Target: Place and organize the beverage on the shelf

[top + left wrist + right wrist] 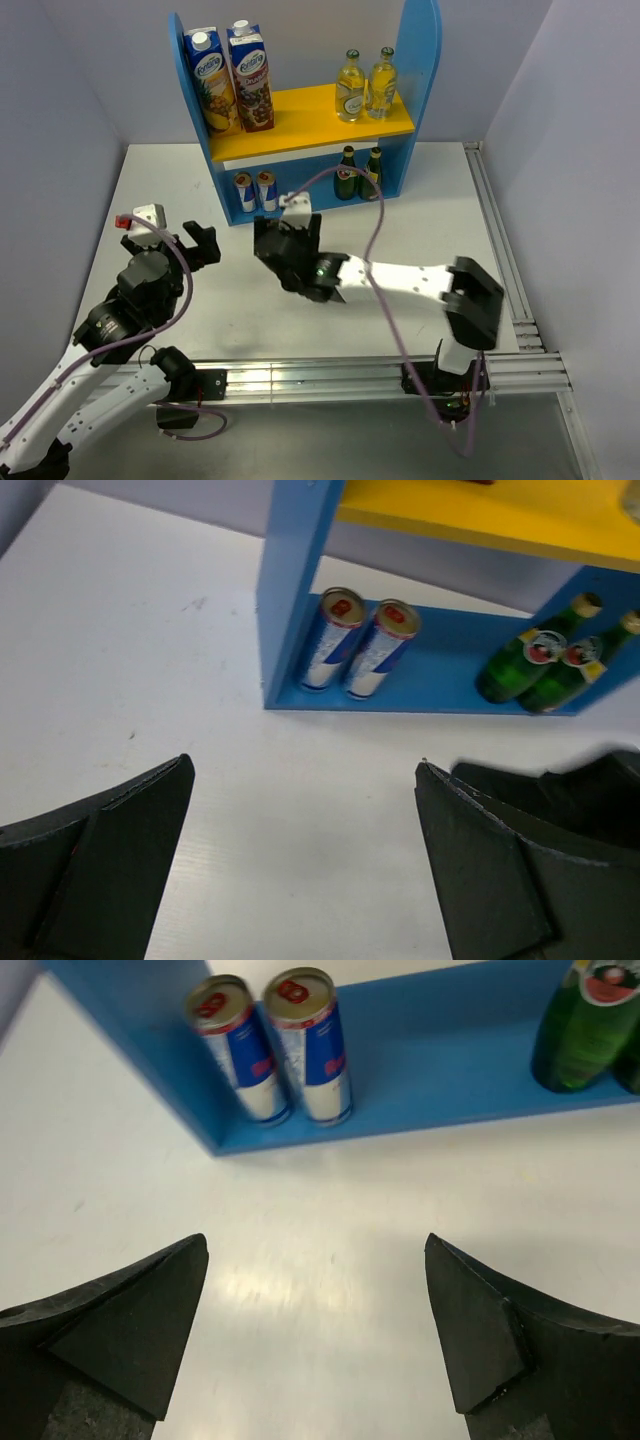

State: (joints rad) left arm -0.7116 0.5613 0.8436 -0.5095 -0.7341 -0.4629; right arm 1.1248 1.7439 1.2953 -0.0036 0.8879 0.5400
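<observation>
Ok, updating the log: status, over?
Left gripper, right gripper open, empty. Cans, green bottles on shelf bottom; yellow bottles on yellow board. Nothing in the way.

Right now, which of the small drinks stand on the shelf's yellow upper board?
The two clear yellowish bottles, at the right end of the yellow board. The green bottles and the cans stand on the blue level below it.

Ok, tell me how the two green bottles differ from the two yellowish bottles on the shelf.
The green bottles are dark glass; the yellowish bottles are clear. The green bottles stand on the shelf's bottom level, the yellowish bottles on its yellow upper board. Both pairs stand upright, side by side, toward the right end.
</observation>
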